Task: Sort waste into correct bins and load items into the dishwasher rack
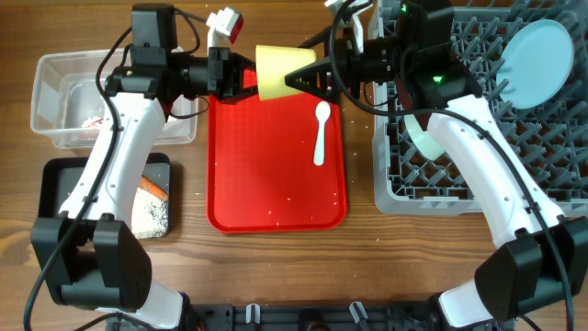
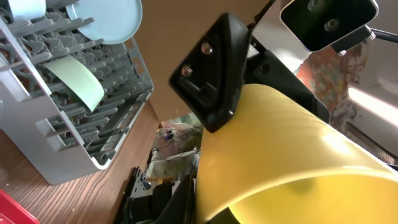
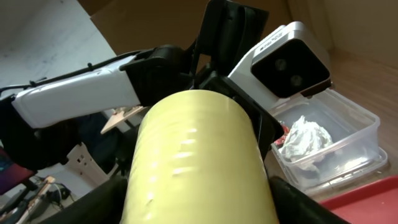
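Yellow cup [image 1: 276,72], one, held by left end effector [image 1: 245,81] and right end effector [image 1: 308,79].

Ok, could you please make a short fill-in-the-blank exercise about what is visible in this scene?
1. The left gripper and the right gripper both hold the ____ cup.
2. The white spoon lies on the ____ tray.
3. The pale-blue plate stands in the ____ rack.
4. The crumpled napkin lies in the ____ tub.
Missing words: yellow, red, grey, clear.
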Robot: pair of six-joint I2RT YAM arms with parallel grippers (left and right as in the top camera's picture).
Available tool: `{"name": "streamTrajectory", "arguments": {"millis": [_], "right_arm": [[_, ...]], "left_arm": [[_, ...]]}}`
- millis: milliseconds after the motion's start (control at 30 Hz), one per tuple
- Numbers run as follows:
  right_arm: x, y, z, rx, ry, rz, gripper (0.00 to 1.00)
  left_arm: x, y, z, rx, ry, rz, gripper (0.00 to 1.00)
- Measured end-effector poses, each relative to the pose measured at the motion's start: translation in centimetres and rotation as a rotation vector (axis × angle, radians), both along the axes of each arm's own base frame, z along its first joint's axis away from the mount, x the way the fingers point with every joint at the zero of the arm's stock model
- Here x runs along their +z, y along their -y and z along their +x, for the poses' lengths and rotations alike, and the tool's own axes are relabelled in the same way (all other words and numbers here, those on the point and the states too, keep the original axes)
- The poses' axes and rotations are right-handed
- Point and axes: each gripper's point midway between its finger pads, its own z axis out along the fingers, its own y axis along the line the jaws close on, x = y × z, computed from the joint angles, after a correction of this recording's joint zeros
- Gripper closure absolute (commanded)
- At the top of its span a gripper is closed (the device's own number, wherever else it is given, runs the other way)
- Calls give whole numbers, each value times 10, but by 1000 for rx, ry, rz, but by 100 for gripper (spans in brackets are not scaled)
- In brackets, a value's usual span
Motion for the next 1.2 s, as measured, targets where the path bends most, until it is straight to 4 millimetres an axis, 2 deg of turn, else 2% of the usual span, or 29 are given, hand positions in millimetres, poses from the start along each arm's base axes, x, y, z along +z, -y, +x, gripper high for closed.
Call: {"name": "streamTrajectory", "arguments": {"millis": [100,167,233,467,600,667,867,900,967,1067,1100,1200], "right_arm": [[0,0,0,-2,-6,-1,38],[0,0,0,-1,-5,0,40],[0,0,0,-1,-5,0,40],[1,8,2,-1,-7,5,40],[-1,31,14,-40,-42,5,40],[-6,50,24,-87,-80,-1,41],[-27,95,46,-237,-234,-41,37],[-40,106,52,-305,-290,-79,37],[-68,121,59,-426,-384,-171,36],[-91,138,61,-568,-435,-298,36],[-95,148,58,-640,-445,-359,36],[-84,173,43,-811,-415,-470,34]], "left_arm": [[0,0,0,0,2,0,91],[0,0,0,-1,0,-1,82],[0,0,0,-1,0,-1,76],[0,0,0,-1,-4,-1,75],[0,-4,2,11,-4,-1,76],[0,-9,5,24,-4,-1,75],[-5,-45,27,153,-4,28,68],[-9,-52,34,195,-11,53,64],[-21,-57,43,265,-38,115,62],[-48,-66,53,369,-91,245,62],[-65,-73,58,431,-128,336,62],[-100,-95,63,555,-192,535,60]]}}
